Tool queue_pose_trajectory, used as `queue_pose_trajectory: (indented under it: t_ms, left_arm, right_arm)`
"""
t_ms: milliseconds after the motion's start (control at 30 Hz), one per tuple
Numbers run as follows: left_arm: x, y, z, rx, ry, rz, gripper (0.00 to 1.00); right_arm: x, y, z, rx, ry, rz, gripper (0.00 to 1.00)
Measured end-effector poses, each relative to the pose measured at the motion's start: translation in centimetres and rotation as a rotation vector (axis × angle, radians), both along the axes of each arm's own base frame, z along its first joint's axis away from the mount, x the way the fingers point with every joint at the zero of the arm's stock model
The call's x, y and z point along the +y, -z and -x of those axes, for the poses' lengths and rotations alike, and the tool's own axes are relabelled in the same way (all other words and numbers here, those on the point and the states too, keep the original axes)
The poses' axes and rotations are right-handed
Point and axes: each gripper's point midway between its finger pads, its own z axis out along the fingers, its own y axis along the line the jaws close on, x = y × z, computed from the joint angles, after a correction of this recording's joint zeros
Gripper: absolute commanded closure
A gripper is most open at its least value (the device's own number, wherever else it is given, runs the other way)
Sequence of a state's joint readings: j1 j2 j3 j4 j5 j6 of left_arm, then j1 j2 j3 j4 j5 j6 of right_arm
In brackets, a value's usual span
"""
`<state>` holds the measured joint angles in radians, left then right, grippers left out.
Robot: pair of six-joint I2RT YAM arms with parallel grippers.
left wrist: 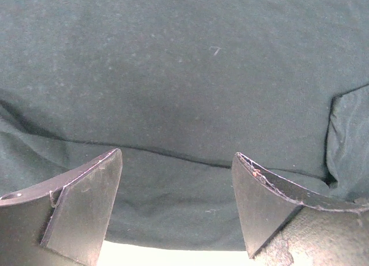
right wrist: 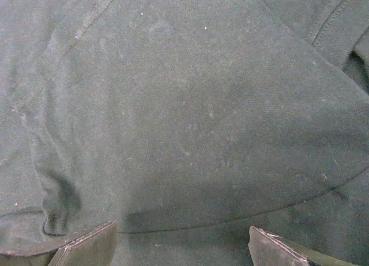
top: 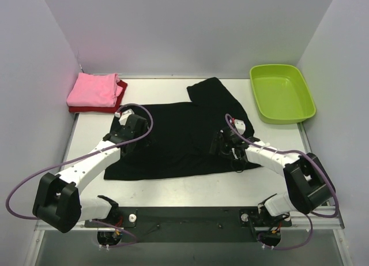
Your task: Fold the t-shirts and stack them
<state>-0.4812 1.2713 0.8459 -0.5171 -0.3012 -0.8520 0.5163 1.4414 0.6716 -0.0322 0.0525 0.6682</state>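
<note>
The large black t-shirt lies spread on the table, one sleeve pointing to the back. No chest mark shows. The pink t-shirt lies folded on top of the folded dark red t-shirt at the back left. My left gripper is open just above the black shirt's left edge; its fingers straddle the cloth near the hem. My right gripper is open low over the shirt's right part; only its fingertips show above the cloth.
A lime-green plastic tub stands empty at the back right. White walls close in the table on the left, back and right. A strip of bare table runs in front of the shirt.
</note>
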Motion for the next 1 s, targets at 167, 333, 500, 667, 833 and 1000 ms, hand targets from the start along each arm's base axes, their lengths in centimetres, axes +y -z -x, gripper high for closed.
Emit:
queue_pose_trajectory:
  t_ms: [167,333,500,667,833,1000]
  left_arm:
    - [0.6,0.0,0.0,-0.002,-0.011,0.012,0.14]
    - [1.0,-0.4,0.1,-0.015,-0.016,0.022,0.14]
    - [1.2,-0.2,0.1,-0.018,-0.012,0.027,0.14]
    - [1.3,0.2,0.8,-0.011,-0.003,0.036,0.14]
    - [1.4,0.6,2.0,-0.013,0.013,0.047,0.14]
    - [1.1,1.7,2.6,0.012,0.036,0.041,0.14]
  right_arm:
    - [0.0,0.1,1.3,-0.032,-0.005,0.009,0.0]
    - [0.0,0.3,4.9,-0.016,-0.02,0.04,0.0]
    - [-0.7,0.5,8.9,0.018,-0.005,0.047,0.0]
    - [-2.5,0.6,12.5,0.062,0.02,0.056,0.0]
    - [-4.4,-0.2,14.1,0.069,0.027,0.133,0.0]
    - [-2.6,-5.0,11.2,-0.034,0.014,0.124,0.0]
